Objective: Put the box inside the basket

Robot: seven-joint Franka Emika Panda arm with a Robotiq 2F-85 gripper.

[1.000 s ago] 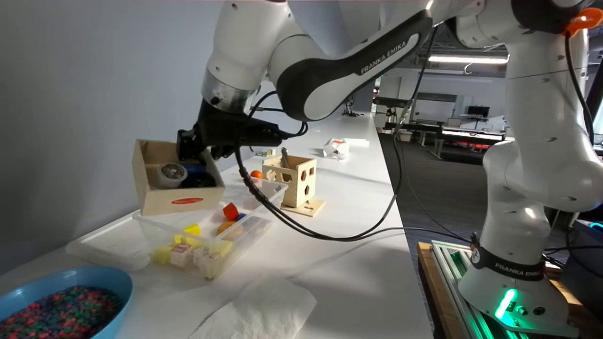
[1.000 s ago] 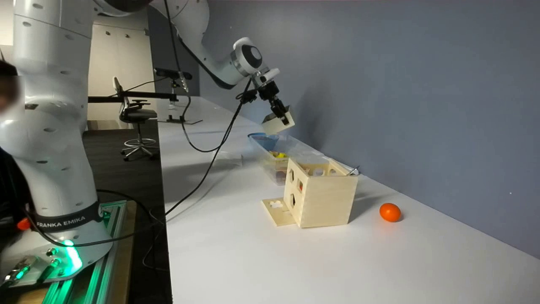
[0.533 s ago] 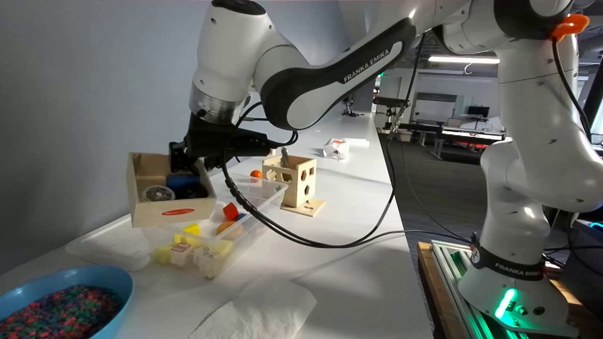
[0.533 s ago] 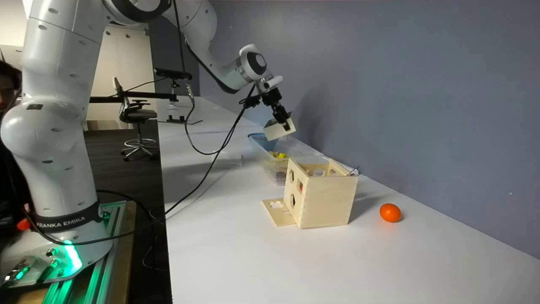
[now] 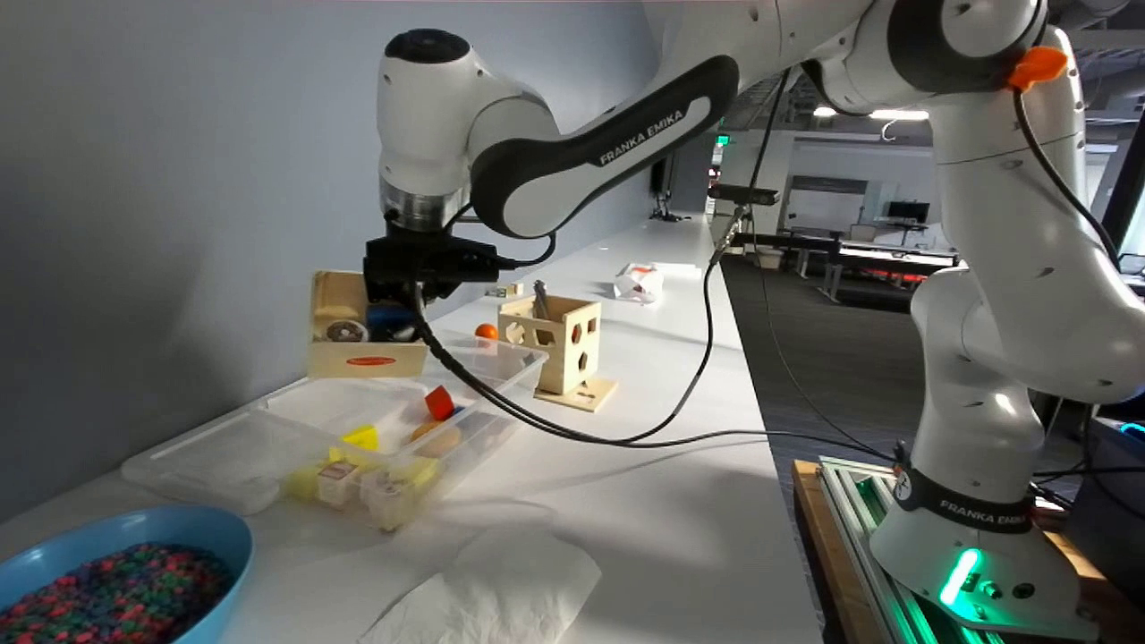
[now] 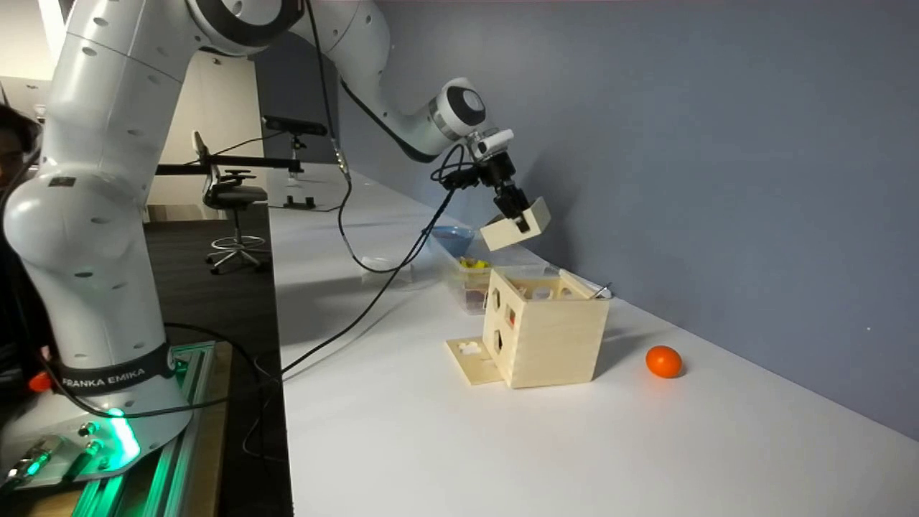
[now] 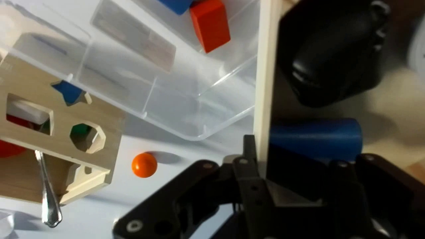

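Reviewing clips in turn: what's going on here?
A robot's gripper is clamped on one wall of the box, holding it tilted, higher than the clear basket. A blue cylinder and a black item lie in the box; yellow pieces and a red block lie in the basket. The box is not yet inside.

White arm [image 5: 617, 143], elbow [image 5: 968, 40] high, black hand [image 6: 520, 220] aslant and downward, fingers [image 7: 249, 181] in a tight pinch
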